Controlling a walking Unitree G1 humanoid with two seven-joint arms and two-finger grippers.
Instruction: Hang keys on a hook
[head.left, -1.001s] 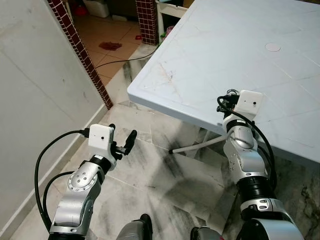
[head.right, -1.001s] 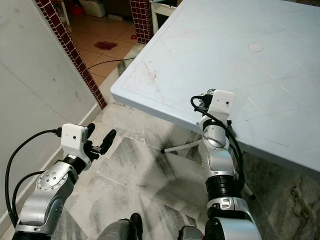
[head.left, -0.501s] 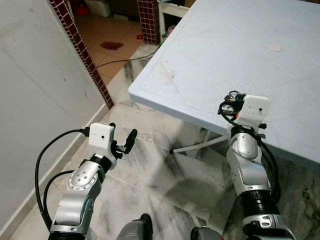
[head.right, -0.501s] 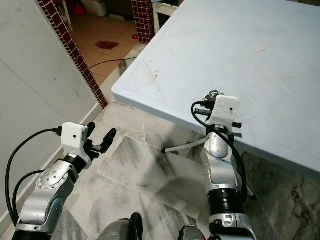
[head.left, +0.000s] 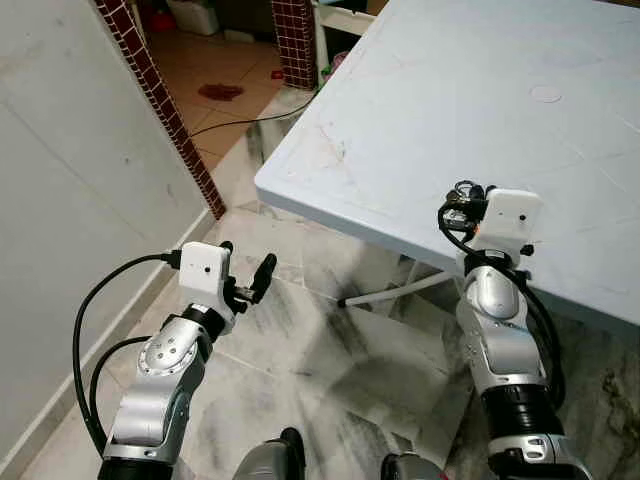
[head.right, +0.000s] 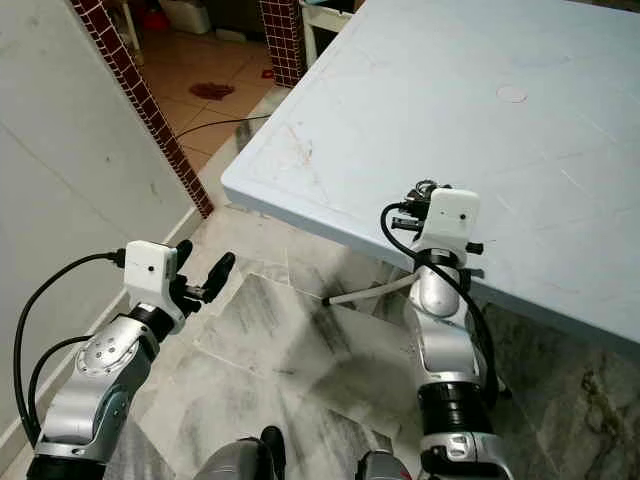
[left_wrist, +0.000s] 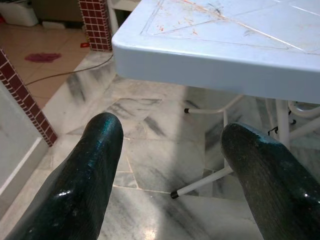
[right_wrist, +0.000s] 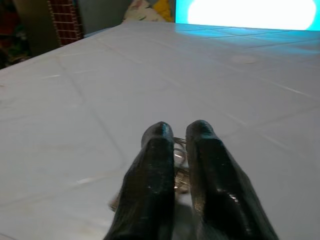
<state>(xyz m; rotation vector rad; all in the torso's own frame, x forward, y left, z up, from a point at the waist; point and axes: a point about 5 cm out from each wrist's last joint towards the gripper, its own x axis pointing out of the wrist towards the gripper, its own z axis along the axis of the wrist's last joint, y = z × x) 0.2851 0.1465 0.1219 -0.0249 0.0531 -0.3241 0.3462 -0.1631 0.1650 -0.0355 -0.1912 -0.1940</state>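
Observation:
A bunch of metal keys (right_wrist: 178, 150) on rings sits between the two black fingers of my right gripper (right_wrist: 179, 131), which is shut on it. The gripper hovers low over the near edge of a pale blue plastic table (head.left: 450, 100); from the head, the keys (head.left: 463, 191) poke out past the white wrist camera box. My left gripper (left_wrist: 170, 127) is open and holds nothing. It hangs above the marble floor, to the left of the table's corner, with its fingers (head.left: 264, 266) pointing towards the table.
A white wall (head.left: 70, 170) runs along my left, ending at a red brick pillar (head.left: 165, 110). White table legs (head.left: 395, 290) cross the marble floor (head.left: 330, 350) under the table. A black cable (head.left: 240, 122) lies on the tiled floor beyond.
My right wrist has shifted a little to the right and turned over the table edge, still holding the keys. The left arm has barely moved.

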